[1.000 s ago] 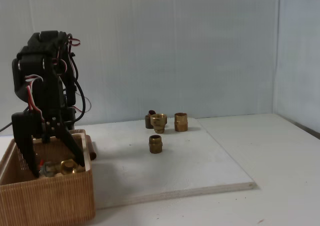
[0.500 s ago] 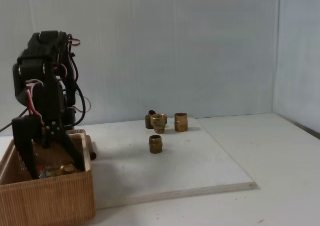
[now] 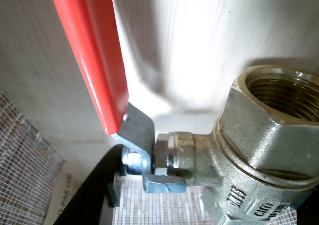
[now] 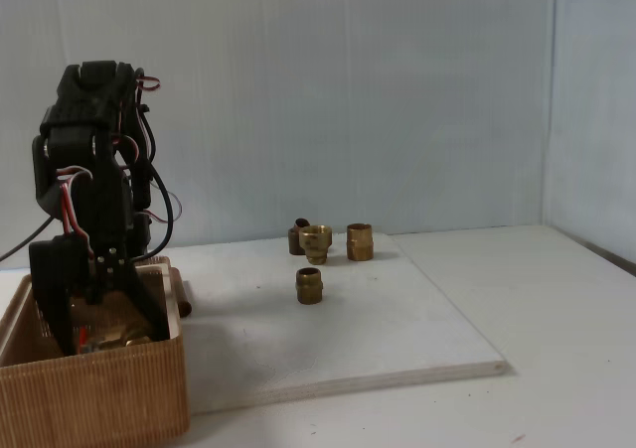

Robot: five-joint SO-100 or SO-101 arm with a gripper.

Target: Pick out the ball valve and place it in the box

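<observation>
Corrugated light-brown sides and a pale wooden rim marked the box (image 4: 99, 393) at the lower left of the fixed view, where the black arm (image 4: 89, 180) reached down into it. Inside, the gripper (image 4: 104, 344) stood with its two fingers spread wide, one to each side of a brass glint low between them: the ball valve (image 4: 124, 340), mostly hidden behind the near wall. Whether the fingers touched it could not be told. In the wrist view the ball valve (image 3: 259, 150) lay close up against the pale inner wall of the box (image 3: 189, 40), over a fine mesh lining. Its body was dull brass with a hexagonal end and a round threaded opening, raised lettering on its lower side. A silver nut and bracket joined it to a thin red lever handle slanting up to the top left. On the white board (image 4: 378, 329) beyond the box stood four short brass fittings (image 4: 309, 285), three clustered at the back and one nearer, well apart from the box.
</observation>
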